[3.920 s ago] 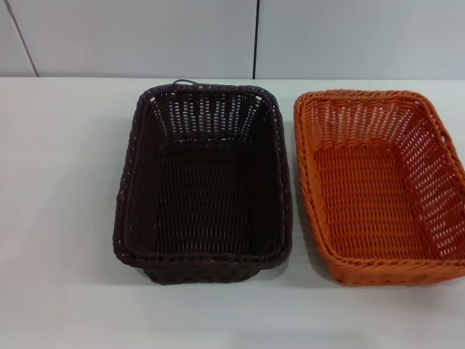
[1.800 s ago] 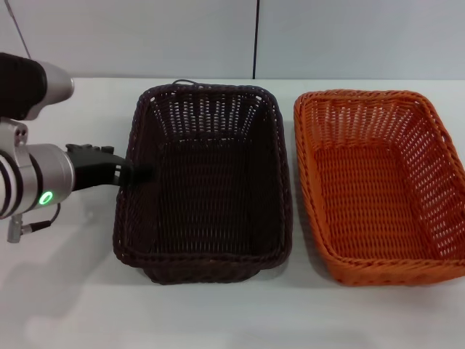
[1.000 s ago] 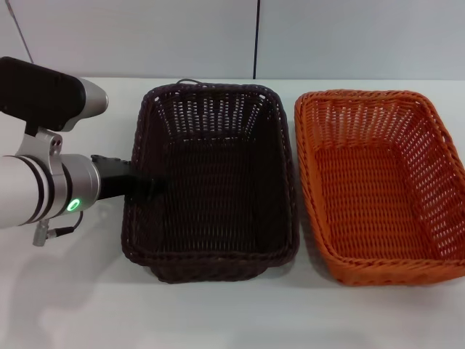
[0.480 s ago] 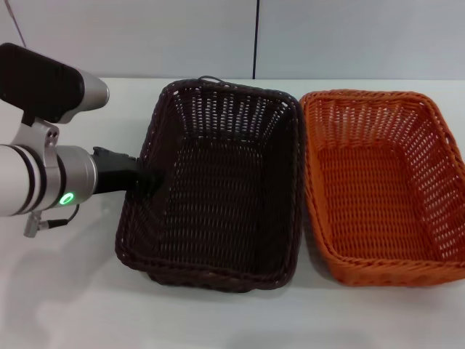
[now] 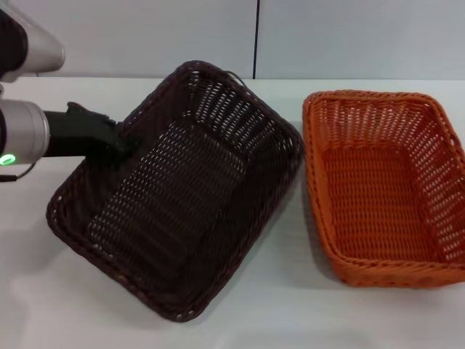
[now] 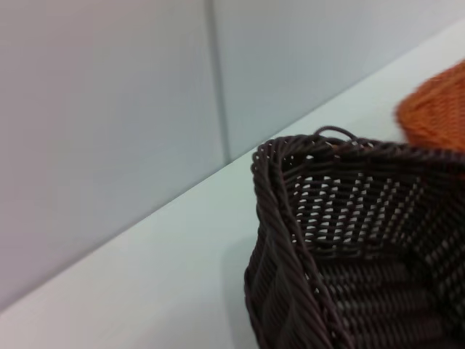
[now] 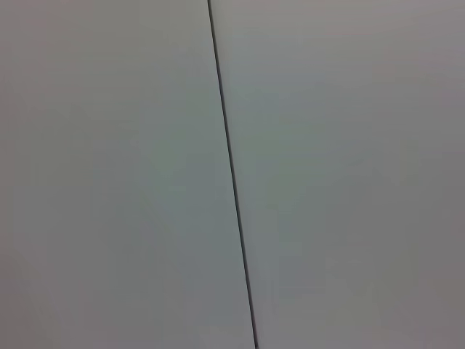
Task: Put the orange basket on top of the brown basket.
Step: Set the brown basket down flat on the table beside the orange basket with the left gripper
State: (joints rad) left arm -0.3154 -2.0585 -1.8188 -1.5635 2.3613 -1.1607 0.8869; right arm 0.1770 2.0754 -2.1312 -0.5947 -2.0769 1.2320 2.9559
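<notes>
Head looks down; left wrist close on brown basket (image 6: 349, 240), shared; right wrist faces wall.

White table (image 5: 58, 291), brown basket (image 5: 182, 196) lying skewed, orange basket (image 5: 381, 189) to its right

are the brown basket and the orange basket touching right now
Apart. The head view shows a strip of white table between the brown basket, turned askew, and the orange basket, narrowest near the brown basket's right corner.

orange basket (image 5: 385, 189) cropped right, left gripper (image 5: 125, 147) fingertips hidden — rim
</notes>
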